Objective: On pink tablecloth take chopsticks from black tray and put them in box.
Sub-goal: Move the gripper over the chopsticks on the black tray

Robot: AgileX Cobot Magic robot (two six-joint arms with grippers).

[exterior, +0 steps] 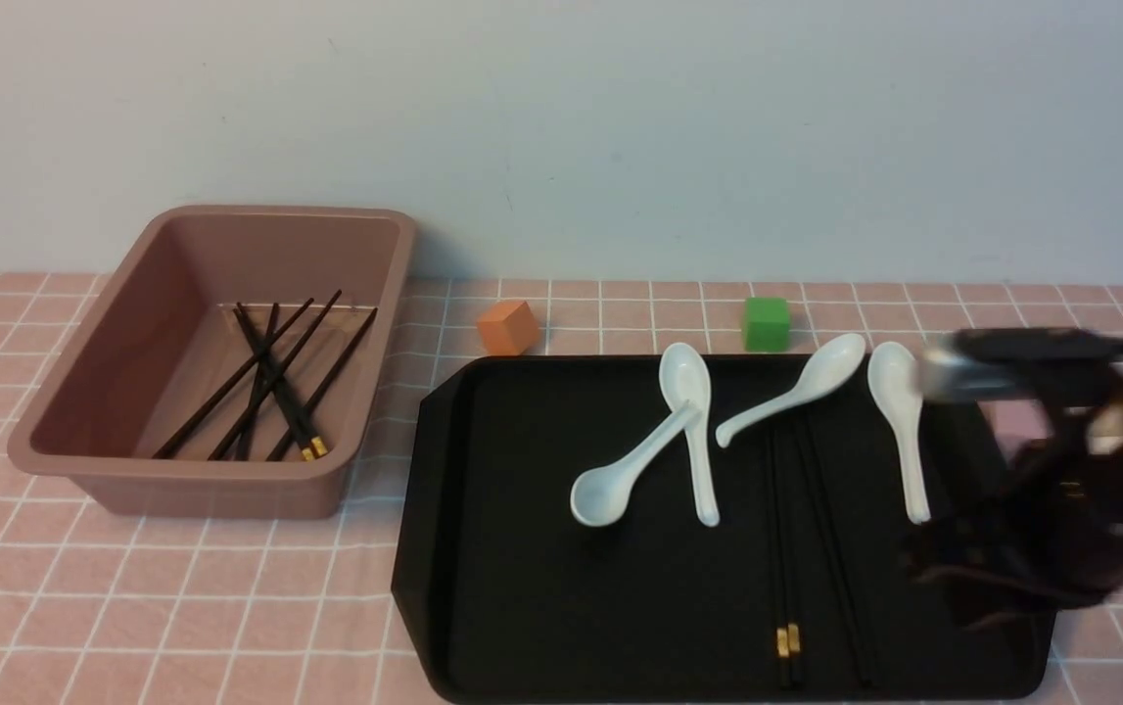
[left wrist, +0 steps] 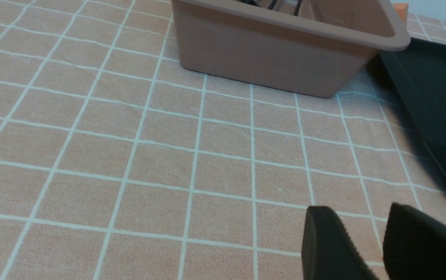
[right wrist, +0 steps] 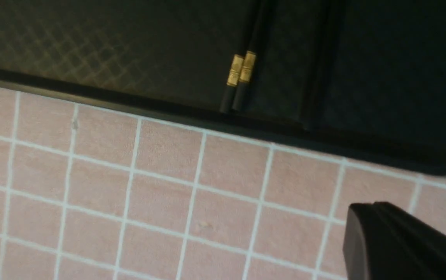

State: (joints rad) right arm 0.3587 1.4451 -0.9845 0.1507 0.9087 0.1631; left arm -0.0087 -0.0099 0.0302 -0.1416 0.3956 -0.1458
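On the pink tablecloth (exterior: 130,607) the black tray (exterior: 522,548) holds a pair of gold-banded chopsticks (exterior: 784,587) and further dark sticks (exterior: 830,548) beside them. The pair also shows in the right wrist view (right wrist: 230,97), ends against the tray rim (right wrist: 129,103). The pink-brown box (exterior: 179,490) at the left holds several chopsticks (exterior: 267,392). My right gripper (exterior: 972,573), blurred, is at the tray's right side; its fingers (right wrist: 362,217) are pressed together, empty. My left gripper (left wrist: 359,217) is open and empty above the cloth in front of the box (left wrist: 265,58).
Several white spoons (exterior: 688,421) lie across the tray's far half, one (exterior: 899,411) close to my right arm. An orange cube (exterior: 507,326) and a green cube (exterior: 767,323) sit on the cloth behind the tray. A pale wall stands behind the table.
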